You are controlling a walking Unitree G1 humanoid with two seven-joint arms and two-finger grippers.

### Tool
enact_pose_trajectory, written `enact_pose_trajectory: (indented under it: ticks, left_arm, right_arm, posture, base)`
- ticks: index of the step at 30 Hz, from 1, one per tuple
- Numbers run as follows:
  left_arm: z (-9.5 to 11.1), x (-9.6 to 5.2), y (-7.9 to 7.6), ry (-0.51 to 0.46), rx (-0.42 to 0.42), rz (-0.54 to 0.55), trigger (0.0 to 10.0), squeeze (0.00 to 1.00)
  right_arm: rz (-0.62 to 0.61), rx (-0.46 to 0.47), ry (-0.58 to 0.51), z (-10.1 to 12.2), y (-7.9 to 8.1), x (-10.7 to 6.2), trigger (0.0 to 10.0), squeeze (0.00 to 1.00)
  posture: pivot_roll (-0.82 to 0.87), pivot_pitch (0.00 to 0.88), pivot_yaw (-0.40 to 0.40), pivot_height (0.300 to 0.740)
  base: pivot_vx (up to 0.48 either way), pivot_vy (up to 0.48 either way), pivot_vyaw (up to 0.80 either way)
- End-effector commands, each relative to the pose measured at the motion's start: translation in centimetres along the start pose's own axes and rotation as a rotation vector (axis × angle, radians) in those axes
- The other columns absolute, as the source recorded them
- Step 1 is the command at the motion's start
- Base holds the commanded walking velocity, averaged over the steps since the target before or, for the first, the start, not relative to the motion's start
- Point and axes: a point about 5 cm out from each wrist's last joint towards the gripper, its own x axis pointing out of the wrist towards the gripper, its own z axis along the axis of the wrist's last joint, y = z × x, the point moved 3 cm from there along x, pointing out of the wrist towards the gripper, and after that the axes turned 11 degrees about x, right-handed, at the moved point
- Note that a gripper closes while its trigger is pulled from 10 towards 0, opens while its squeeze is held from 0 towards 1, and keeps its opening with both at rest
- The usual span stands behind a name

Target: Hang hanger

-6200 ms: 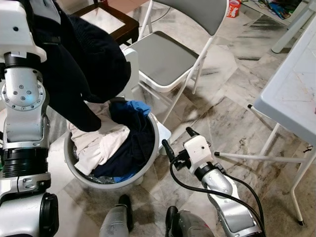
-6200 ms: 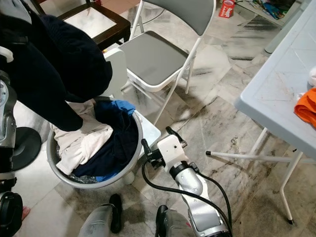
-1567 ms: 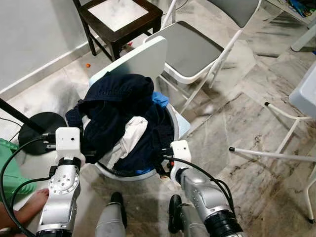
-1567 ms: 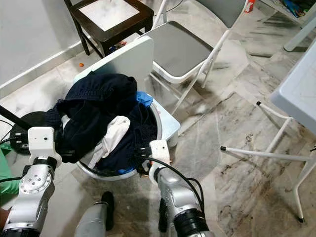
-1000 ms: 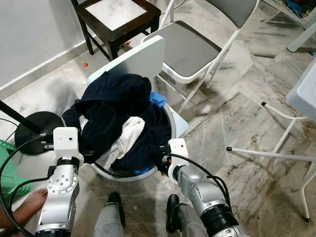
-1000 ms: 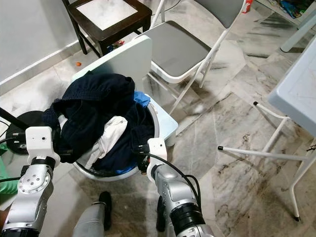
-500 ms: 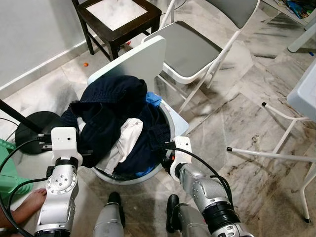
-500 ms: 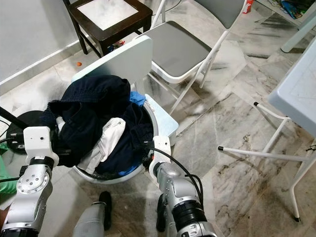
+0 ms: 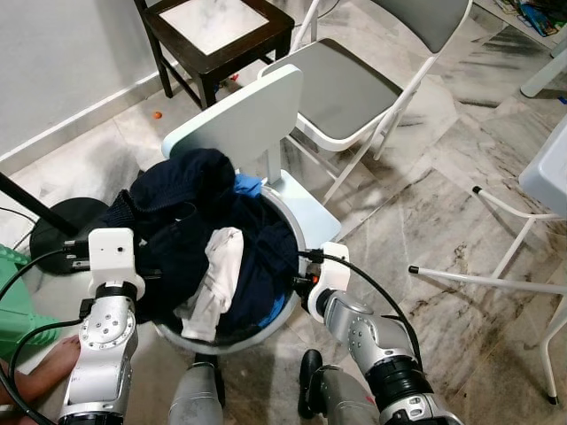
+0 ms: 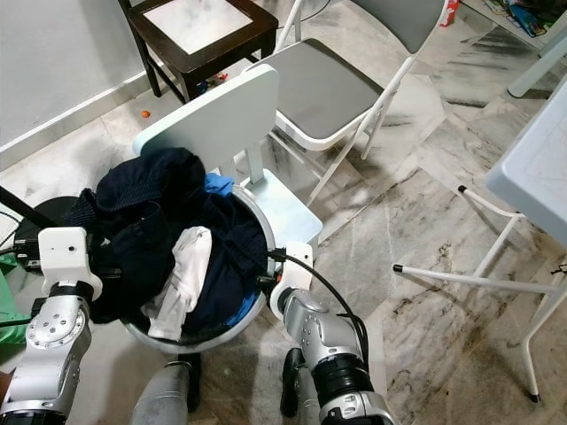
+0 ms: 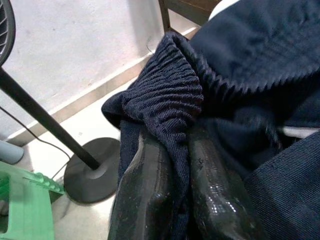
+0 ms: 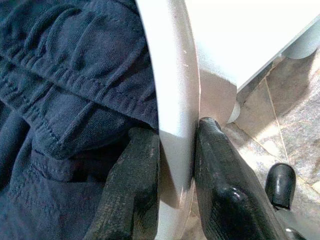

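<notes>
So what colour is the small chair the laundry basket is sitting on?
Pale blue: the small chair, seen best in the right eye view, behind the laundry basket.

Six seconds ago the left gripper held a dark garment high at the upper left, above the basket — now the garment lies heaped in the basket. Both grippers have come down to the rim; the right gripper pinches it. The basket has since moved toward the lower centre, uncovering the pale blue chair seat.
</notes>
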Motion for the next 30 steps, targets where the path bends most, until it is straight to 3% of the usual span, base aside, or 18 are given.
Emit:
enact_pose_trajectory:
  ticks: [1,16,23,30]
  left_arm:
    - [-0.4,-0.4,0.4,0.007,0.013,0.015,10.0,0.0]
    - [0.0,-0.5,0.4,-0.001,0.01,0.025,10.0,0.0]
    - [-0.2,-1.0,-0.1,0.002,0.006,0.012,10.0,0.0]
    - [0.2,-1.3,-0.7,-0.006,0.003,-0.006,10.0,0.0]
  right_arm:
    - [-0.014,0.072,0.073,-2.5,1.9,0.7,0.0,0.0]
    - [-0.037,0.114,0.026,-1.5,1.5,1.0,0.0,0.0]
    - [-0.046,0.163,-0.046,0.9,1.7,1.4,0.0,0.0]
    - [-0.002,0.163,-0.145,5.2,3.9,1.9,0.0,0.0]
  posture:
    - [0.15,0.378,-0.104,0.74]
    - [0.16,0.376,-0.108,0.74]
    - [0.17,0.38,-0.108,0.74]
    - [0.18,0.385,-0.107,0.74]
  base:
    - [0.0,0.0,0.0]
    - [0.0,0.0,0.0]
    - [0.0,0.0,0.0]
    - [0.0,0.0,0.0]
